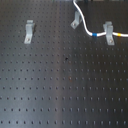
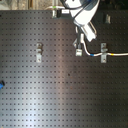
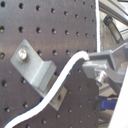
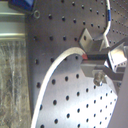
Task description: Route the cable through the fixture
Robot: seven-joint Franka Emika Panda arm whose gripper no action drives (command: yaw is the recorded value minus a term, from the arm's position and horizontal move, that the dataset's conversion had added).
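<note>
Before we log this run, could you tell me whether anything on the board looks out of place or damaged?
Nothing stands out. The cable runs past the middle clip and through the right clip, the left clip is empty, and the gripper holds the cable.

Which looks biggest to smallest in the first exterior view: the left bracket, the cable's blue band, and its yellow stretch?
1. Left bracket, clearly the largest.
2. Yellow stretch of the cable, though the frame edge may cut it off.
3. Blue band, the smallest.

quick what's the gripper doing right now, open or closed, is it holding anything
Gripper: closed on the white cable, holding it beside a metal clip on the perforated board.
</note>
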